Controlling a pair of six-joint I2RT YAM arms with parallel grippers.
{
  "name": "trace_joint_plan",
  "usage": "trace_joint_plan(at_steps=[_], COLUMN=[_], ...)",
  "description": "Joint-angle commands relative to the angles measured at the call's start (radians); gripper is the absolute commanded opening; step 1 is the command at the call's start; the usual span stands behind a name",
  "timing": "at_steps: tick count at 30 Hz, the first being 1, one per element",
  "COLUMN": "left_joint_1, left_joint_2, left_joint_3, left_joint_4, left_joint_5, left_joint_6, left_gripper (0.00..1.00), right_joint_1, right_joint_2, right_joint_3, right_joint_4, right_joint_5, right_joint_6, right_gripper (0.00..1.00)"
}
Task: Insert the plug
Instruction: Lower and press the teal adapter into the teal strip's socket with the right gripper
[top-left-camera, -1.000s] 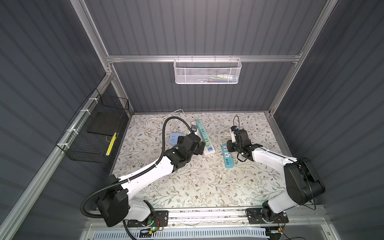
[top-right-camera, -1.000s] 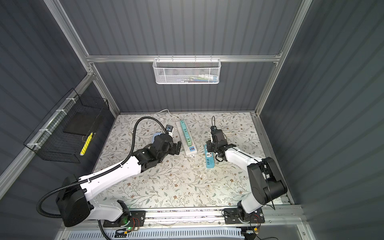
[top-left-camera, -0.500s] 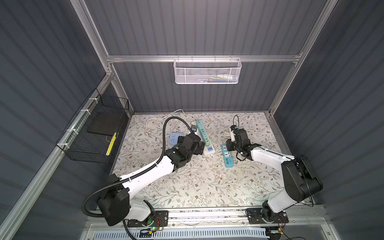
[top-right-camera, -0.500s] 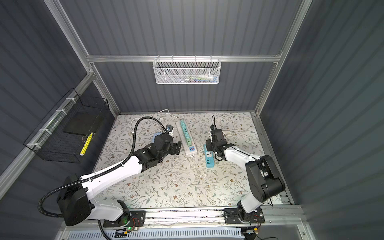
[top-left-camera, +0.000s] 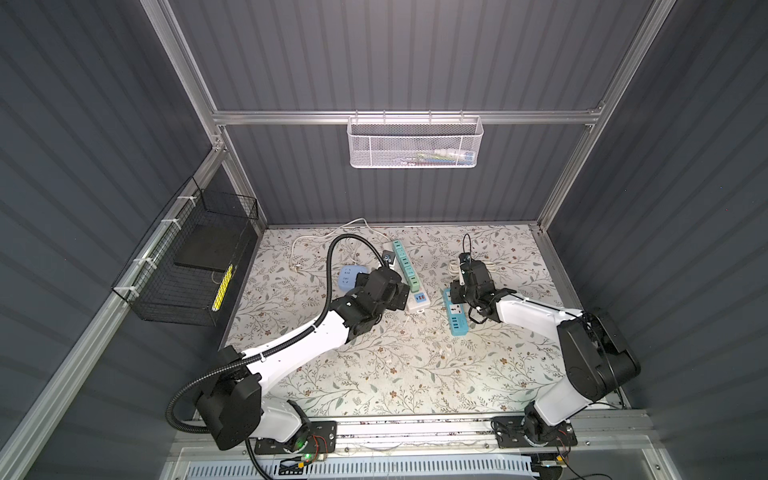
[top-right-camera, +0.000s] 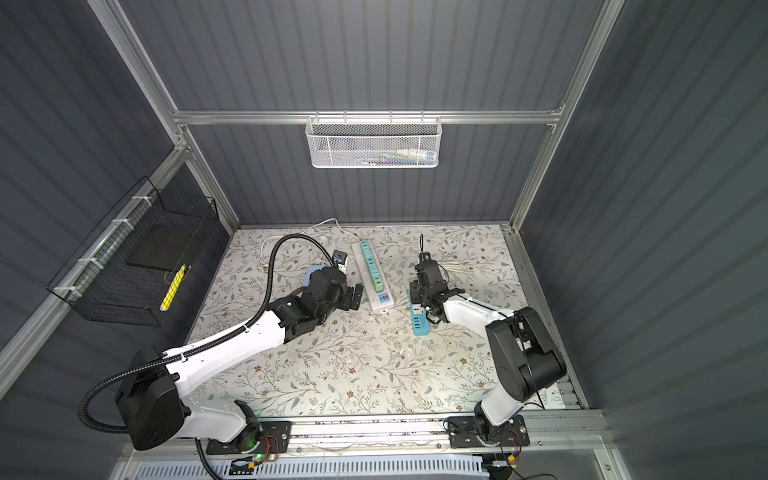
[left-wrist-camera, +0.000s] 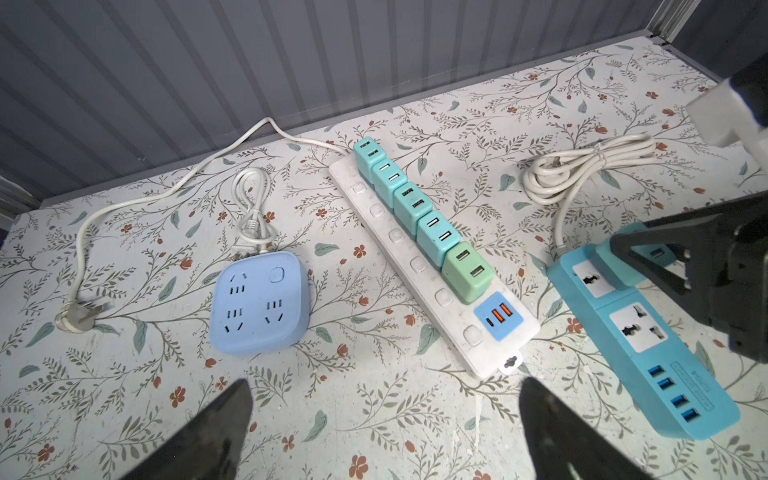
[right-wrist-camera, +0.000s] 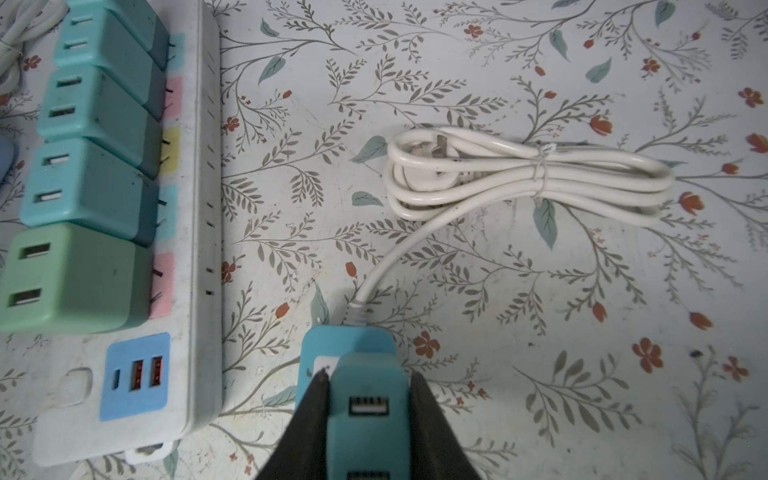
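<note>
Teal plastic fills the grip of the right gripper (right-wrist-camera: 370, 378): its two black fingers (right-wrist-camera: 309, 419) are pressed against opposite sides of a teal USB charger plug (right-wrist-camera: 368, 432), whose two USB ports face the wrist camera. Directly beneath the held plug lies the cord end of a blue power strip (right-wrist-camera: 347, 345), with a sliver of its white socket face showing beside one fingertip. In the left wrist view the plug (left-wrist-camera: 619, 266) sits on that end socket, but whether its prongs are fully in cannot be told. Just beyond the right gripper's fingertips, the strip's white cord runs to a tied bundle (right-wrist-camera: 528, 174) on the floral tabletop (right-wrist-camera: 540, 374). The left gripper (left-wrist-camera: 384, 386) hovers with its fingers (left-wrist-camera: 232, 411) spread wide and nothing between them. Just ahead of its fingertips is the near end of a long white power strip (left-wrist-camera: 457, 322), which carries a blue USB panel (left-wrist-camera: 498, 315) and a row of five plugged-in chargers, four teal and one green (left-wrist-camera: 467, 272). Off to one side of that gripper sits a pale blue cube socket (left-wrist-camera: 259, 303), its short cord looped behind it. In both top views the two grippers (top-left-camera: 399, 291) (top-right-camera: 415, 291) are near each other, with the white strip between them.
</note>
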Motion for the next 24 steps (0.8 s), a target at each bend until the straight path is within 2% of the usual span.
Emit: trace_joint_plan(at_steps=[1,14,24], left_joint_1=[0.005,0.009,0.008], left_joint_2=[-0.015,-0.043,-0.063], left_joint_3=[-0.018,-0.057,-0.077], left_joint_4=[0.016,0.025,0.016], left_joint_5=[0.002,-0.006,-0.002], left_joint_6=[-0.016,-0.025,-0.04], left_gripper=[1.0,1.0,1.0], right_joint_1=[0.034,0.112,0.132], right_joint_2=[0.041,0.098,0.139], right_joint_3=[-0.041,-0.06,-0.073], right_joint_4=[-0.065,-0.089,-0.1], right_joint_5=[-0.007,0.054,0.086], right_joint_6=[0.042,0.085,0.114], right_gripper=[0.15,0.16,0.16])
